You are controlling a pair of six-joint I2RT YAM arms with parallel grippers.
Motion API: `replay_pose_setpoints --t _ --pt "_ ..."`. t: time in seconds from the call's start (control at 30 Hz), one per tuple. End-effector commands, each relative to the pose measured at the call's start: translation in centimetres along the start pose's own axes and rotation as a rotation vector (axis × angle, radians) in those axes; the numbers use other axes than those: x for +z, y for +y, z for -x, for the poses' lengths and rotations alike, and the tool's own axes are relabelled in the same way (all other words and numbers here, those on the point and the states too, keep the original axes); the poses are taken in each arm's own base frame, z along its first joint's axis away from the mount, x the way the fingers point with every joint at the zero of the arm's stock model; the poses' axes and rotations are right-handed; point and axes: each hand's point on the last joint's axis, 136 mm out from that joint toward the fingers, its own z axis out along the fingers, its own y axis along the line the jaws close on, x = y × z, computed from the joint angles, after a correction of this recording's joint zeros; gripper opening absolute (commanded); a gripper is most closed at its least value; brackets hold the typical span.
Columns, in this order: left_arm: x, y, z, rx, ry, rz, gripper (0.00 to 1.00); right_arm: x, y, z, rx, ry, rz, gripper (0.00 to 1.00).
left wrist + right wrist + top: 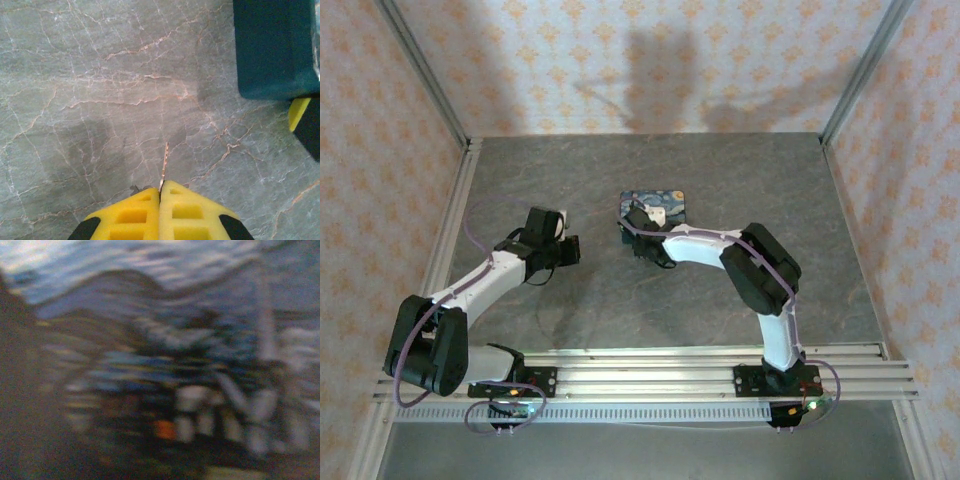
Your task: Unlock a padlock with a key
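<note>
In the left wrist view my left gripper (161, 187) is shut on the key (164, 165). The key is a thin pale metal blade sticking forward from between the yellow pads, a little above the grey table. From the top, the left gripper (572, 250) sits left of centre and points right. My right gripper (642, 245) is at the near-left corner of the dark blue swirly-print box (660, 203). One of its yellow fingers (300, 112) shows beside the box (275, 45). The right wrist view is a dark blur of the box's print (165, 350). I cannot make out the padlock.
The grey marbled table (620, 290) is fenced by patterned walls at the back and sides. A metal rail (650, 370) at the near edge carries both arm bases. Bare table lies between the two grippers.
</note>
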Motion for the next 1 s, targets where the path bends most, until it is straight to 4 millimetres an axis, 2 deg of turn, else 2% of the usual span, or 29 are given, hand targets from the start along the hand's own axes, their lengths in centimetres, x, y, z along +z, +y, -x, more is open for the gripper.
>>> replay_pose_setpoints --t 0.0,0.13,0.33,0.53,0.7,0.87,0.97 --pt "-0.2 0.5 -0.3 0.034 -0.003 0.023 0.0 0.4 -0.7 0.8 0.016 -0.017 -0.038 0.24" --pt "-0.4 0.4 -0.5 0.042 -0.01 0.013 0.0 0.0 -1.0 1.1 0.012 -0.003 -0.046 0.17" --pt "-1.2 -1.5 -0.3 0.092 -0.061 -0.103 0.0 -1.8 -0.7 1.3 0.015 0.054 0.008 0.11" --pt "-2.7 -5.8 -0.3 0.213 -0.136 -0.351 0.0 -4.1 0.8 0.9 0.09 0.221 0.177 0.04" --pt "-2.3 -9.2 -0.5 0.341 -0.166 -0.452 0.0 -6.6 1.2 1.7 0.139 0.295 0.263 0.0" --pt "-1.9 -12.6 -0.2 0.362 -0.188 -0.618 0.0 -8.3 1.7 2.4 0.247 0.388 0.386 0.0" --pt "-1.7 -13.3 -0.8 0.392 -0.205 -0.672 0.0 -9.1 1.9 2.8 0.293 0.428 0.443 0.0"
